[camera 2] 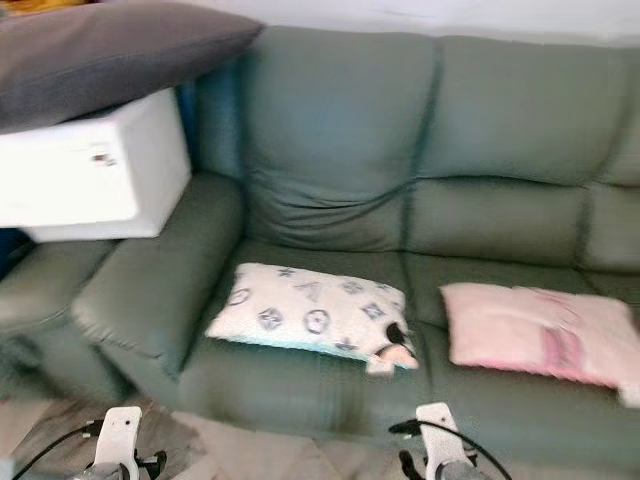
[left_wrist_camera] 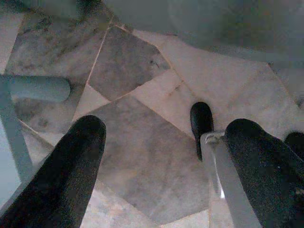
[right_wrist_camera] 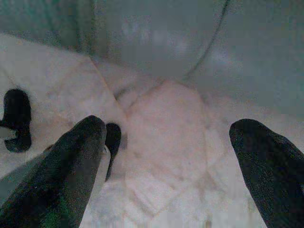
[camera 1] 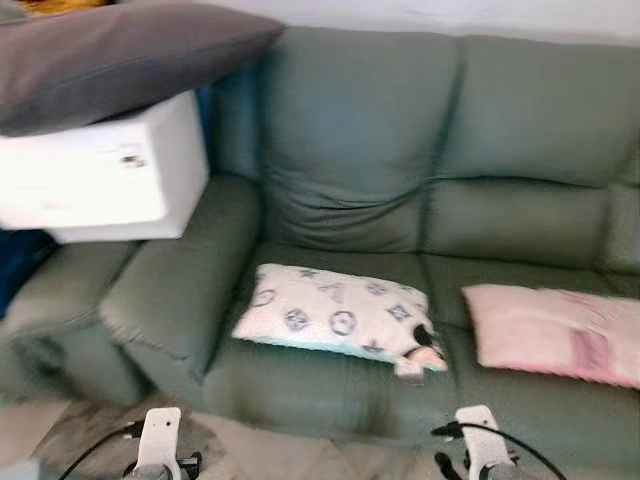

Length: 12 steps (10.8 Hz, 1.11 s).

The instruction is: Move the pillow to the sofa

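1. Sofa (camera 1: 400,150), grey-green, ran across the far side of the scene, backrest at the wall, w/ its armrest (camera 1: 180,270) on the left.
2. Floor (left_wrist_camera: 142,142), marble-look tiles in grey & cream, lay near the robot, in front of the sofa.
3. Grey cushion (camera 1: 110,60) sat far left, resting on top of the white box (camera 1: 110,175); the box stood just left of the armrest.
4. Pillow (camera 1: 335,315), white w/ dark printed symbols, lay flat on the left seat of the sofa, near its front edge. A small dark & pink bit showed at its right near corner; couldn't tell what it was.
5. Pink pillow (camera 1: 555,330) lay flat on the middle seat, apart from the white one.
6. Left gripper (left_wrist_camera: 161,161) hung low over the floor, near the sofa's left front, fingers spread wide, nothing betw. them.
7. Right gripper (right_wrist_camera: 166,161) hung low over pale tile by the sofa base, fingers also wide apart, holding nothing.
8. Both wrists showed at the near edge of the head view, below the seat front, well apart from the pillow.
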Tool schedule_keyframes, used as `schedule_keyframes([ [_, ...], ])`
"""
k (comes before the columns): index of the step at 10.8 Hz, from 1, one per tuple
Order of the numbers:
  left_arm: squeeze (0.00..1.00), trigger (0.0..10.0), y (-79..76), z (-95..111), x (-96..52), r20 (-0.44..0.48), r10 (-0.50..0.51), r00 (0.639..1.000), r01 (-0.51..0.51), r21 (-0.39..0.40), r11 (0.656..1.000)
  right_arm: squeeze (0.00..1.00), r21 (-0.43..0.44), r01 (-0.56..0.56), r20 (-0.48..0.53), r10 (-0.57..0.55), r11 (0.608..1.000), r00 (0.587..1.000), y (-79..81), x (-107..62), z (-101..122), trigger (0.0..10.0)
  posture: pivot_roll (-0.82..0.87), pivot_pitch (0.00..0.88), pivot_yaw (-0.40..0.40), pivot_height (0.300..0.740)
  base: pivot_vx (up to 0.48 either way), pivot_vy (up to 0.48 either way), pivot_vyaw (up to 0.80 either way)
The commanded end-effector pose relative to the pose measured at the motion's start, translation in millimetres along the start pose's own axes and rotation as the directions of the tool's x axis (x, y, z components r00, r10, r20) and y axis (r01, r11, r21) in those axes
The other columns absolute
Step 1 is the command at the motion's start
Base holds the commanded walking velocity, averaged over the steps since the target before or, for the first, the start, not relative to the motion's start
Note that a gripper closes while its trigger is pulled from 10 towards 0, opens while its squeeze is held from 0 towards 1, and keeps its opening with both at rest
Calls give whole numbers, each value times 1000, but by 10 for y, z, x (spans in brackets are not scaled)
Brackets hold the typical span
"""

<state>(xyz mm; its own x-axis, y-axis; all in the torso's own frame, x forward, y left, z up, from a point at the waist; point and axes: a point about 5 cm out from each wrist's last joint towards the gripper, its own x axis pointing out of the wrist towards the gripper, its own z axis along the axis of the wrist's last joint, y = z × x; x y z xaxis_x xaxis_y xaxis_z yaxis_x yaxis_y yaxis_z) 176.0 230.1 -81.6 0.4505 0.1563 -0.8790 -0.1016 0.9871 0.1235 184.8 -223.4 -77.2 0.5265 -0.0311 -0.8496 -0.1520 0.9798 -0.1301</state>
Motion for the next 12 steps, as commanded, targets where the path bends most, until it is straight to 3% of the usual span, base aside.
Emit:
schedule_keyframes([
  [1, 0, 10000, 33, 87, 1, 17, 6, 1000, -6, 14, 1000, 0, -8, -1, -22, 1, 1000, 1000, 14, -1, -43, 10000, -209, 0, 9, 740, 0, 0, -800],
  [8, 0, 10000, 60, 6, -5, 15, 6, 1000, -7, 76, 997, 0, -70, -25, -23, 23, 997, 999, 128, 25, 23, 10000, -208, 0, 20, 740, 0, 0, 0],
  [12, 0, 10000, -60, 249, 7, 48, 1, 999, -6, 110, 994, 0, -93, -27, -31, 24, 995, 999, 120, 20, -4, 10000, -207, 0, 24, 740, -66, 0, 0],
])
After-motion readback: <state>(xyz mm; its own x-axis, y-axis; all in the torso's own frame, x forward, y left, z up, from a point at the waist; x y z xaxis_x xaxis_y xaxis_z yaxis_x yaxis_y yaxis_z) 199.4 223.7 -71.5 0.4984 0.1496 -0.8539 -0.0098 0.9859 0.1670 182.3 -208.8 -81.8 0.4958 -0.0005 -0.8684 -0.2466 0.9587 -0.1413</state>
